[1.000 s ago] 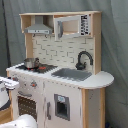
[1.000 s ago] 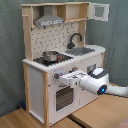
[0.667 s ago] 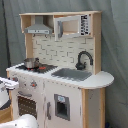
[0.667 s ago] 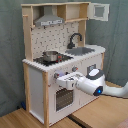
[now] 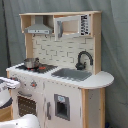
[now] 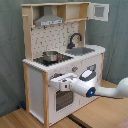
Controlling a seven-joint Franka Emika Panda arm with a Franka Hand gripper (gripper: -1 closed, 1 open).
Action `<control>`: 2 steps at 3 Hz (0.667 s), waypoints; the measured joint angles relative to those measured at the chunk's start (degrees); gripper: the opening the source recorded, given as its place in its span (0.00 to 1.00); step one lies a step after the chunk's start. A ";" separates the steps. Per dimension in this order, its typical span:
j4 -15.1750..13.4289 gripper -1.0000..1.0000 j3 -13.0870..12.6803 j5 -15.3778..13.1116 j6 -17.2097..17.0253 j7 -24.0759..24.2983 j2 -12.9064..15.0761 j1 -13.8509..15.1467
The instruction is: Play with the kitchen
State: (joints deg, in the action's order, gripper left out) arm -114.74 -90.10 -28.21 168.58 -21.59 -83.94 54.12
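Fingers of the gripper [image 6: 56, 82] are at the left knob of the kitchen [image 6: 65, 60], above the oven door, but I cannot tell if they are apart or together, or if they touch the knob. In the second exterior view the white arm [image 6: 102, 90] reaches in from about 4 o'clock, and the gripper is in front of the lower cabinet, below the stovetop [image 6: 50, 59]. In the first exterior view the gripper [image 5: 9, 85] appears at 9 o'clock, beside the front panel.

The kitchen stands upright on the wooden floor [image 6: 20, 120] before a grey curtain. A metal pot [image 6: 50, 55] sits on the stovetop, the black faucet [image 6: 75, 39] stands behind the grey sink [image 6: 80, 51], and the upper cabinet door [image 6: 100, 11] is open.

The oven door looks closed or nearly closed, so I judge the play is at an early step: the arm has reached the oven, and opening it is not yet done. Pot, sink and shelf seem untouched.
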 joint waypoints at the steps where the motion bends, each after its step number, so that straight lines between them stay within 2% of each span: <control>1: 0.00 0.00 -0.02 0.03 -0.12 0.00 0.00 0.00; 2: 0.17 0.00 -0.06 0.73 -1.25 0.05 0.02 -0.09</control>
State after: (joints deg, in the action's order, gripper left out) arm -114.57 -90.16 -27.49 167.34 -21.54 -83.91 54.03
